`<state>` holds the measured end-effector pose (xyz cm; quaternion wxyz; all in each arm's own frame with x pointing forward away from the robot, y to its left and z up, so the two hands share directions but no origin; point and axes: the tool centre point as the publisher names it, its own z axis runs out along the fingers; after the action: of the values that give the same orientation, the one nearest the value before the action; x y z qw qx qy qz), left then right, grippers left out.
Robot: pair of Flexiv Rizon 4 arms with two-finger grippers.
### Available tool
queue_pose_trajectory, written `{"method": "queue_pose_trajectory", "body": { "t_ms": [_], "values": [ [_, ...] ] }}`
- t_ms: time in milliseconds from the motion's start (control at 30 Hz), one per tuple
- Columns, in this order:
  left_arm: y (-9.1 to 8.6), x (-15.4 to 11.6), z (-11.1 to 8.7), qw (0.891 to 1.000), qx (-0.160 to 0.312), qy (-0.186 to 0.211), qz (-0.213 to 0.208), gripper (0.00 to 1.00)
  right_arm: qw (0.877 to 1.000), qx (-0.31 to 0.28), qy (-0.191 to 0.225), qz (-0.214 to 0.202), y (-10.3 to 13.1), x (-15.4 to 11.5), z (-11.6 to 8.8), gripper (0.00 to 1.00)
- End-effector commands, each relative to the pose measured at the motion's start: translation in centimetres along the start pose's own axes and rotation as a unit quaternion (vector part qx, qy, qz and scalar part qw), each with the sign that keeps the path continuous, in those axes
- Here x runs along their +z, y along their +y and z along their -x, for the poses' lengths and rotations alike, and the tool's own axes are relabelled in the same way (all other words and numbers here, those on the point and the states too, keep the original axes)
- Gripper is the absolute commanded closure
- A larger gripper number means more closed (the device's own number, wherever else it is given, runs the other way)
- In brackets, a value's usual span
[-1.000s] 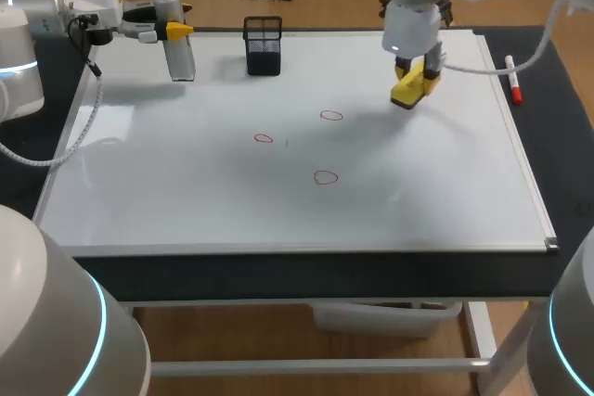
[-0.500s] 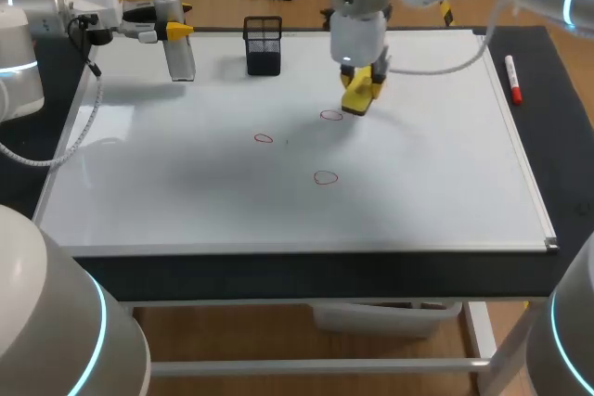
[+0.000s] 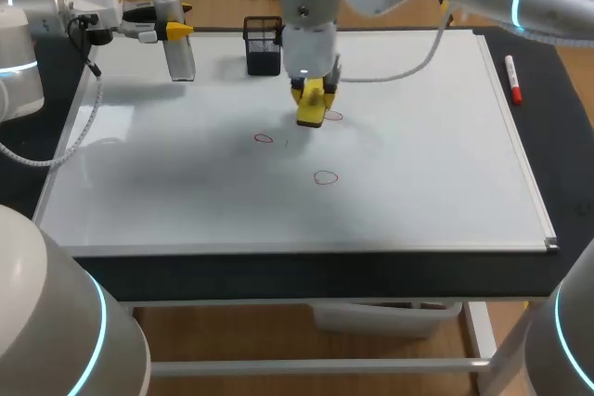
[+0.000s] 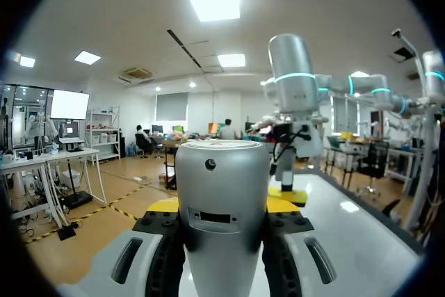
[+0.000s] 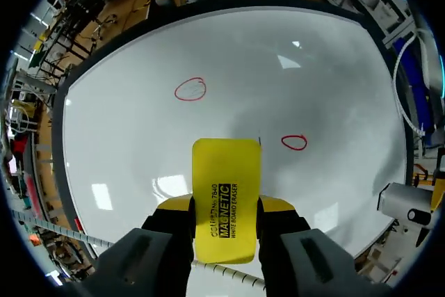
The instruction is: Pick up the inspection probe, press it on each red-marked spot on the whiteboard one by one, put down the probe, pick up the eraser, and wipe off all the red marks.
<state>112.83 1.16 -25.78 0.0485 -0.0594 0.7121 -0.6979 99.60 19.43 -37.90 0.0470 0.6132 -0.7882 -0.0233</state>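
Observation:
The silver cylinder probe (image 3: pixel 176 44) hangs upright over the whiteboard's (image 3: pixel 418 155) far left corner, with my left gripper (image 3: pixel 172 31) shut on it. In the left wrist view the probe (image 4: pixel 222 199) fills the gap between the yellow fingertips (image 4: pixel 163 204). My right gripper (image 3: pixel 313 92), reaching in past the middle, is shut on the yellow eraser (image 3: pixel 311 107). The eraser's edge is at one red mark (image 3: pixel 332 116). Two more red marks (image 3: pixel 264 137) (image 3: pixel 325 176) lie nearer me. Ahead of the held eraser (image 5: pixel 224 196) in the right wrist view are two red marks (image 5: pixel 190 90) (image 5: pixel 294 142).
A black mesh pen holder (image 3: pixel 264 44) stands at the board's far edge, just behind my right arm. A red marker (image 3: pixel 511 79) lies beside the board's right edge. The board's raised frame (image 3: pixel 534 192) runs along its right and front sides.
My right arm has swept left across the board with the eraser, from the far right area to the red mark near the middle. The left arm and probe have stayed still.

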Motion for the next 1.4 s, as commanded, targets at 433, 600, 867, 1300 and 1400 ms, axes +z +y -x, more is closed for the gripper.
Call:
{"method": "queue_pose_trajectory", "body": {
  "t_ms": [433,600,867,1300,1400],
  "values": [
    [-0.2,0.0,-0.2,1.000,0.000,-0.002,0.001,1.00,0.997,-0.068,0.020,0.009,3.0,1.6,7.5,1.00],
    [-0.2,0.0,-0.2,1.000,0.000,-0.002,0.001,1.00,0.996,-0.087,0.023,0.015,4.1,2.2,9.2,1.00],
    [-0.2,0.0,-0.2,1.000,0.000,-0.002,0.001,1.00,0.995,-0.095,0.024,0.023,4.8,3.3,10.1,1.00],
    [-0.2,0.0,-0.2,1.000,0.000,-0.002,0.001,1.00,0.994,-0.108,0.017,0.012,5.2,4.1,10.3,1.00],
    [-0.2,0.0,-0.2,1.000,0.000,-0.002,0.001,1.00,0.994,-0.109,0.017,0.013,5.4,4.2,10.4,1.00]
  ]
}}
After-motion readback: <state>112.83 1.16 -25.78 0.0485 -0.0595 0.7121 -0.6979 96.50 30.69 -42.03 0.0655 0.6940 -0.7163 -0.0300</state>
